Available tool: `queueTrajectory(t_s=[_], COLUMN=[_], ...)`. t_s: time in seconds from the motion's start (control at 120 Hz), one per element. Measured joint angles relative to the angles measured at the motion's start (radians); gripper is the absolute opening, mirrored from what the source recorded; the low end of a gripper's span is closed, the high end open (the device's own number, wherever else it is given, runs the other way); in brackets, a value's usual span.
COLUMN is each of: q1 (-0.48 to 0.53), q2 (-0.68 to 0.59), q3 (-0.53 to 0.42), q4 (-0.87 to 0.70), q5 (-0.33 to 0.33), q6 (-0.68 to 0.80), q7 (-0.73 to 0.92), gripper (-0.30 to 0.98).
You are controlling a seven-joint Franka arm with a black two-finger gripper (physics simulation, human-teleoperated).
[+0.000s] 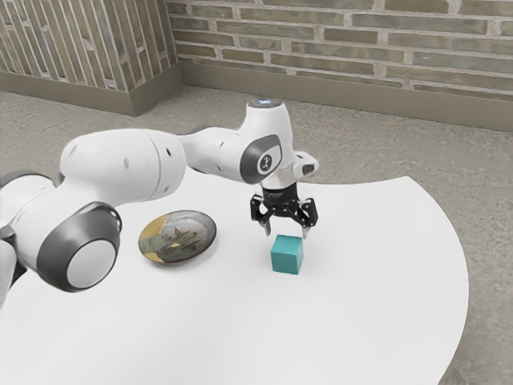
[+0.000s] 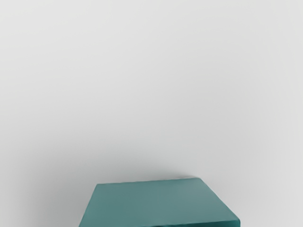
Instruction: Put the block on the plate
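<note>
Teal block sits on table, apart from patterned plate.

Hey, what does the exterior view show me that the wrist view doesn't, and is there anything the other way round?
From the exterior view: the white arm, its open gripper just above the block, the patterned plate off toward the exterior view's left, the curved table edge, the brick wall and the floor.

From the wrist view: a close look down on the block's top face, with soft shading on the tabletop around it.

In both: the teal block and the white tabletop.
</note>
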Motion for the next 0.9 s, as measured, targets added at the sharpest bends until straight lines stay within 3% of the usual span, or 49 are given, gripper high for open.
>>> queueTrajectory(t_s=[0.575,0.9], q1=[-0.013,-0.013], q2=[0.048,0.047], q3=[0.001,0.003], q4=[-0.010,-0.012], q5=[0.002,0.005], q6=[0.030,0.026], q7=[-0.074,-0.091], gripper=[0.68,0.40])
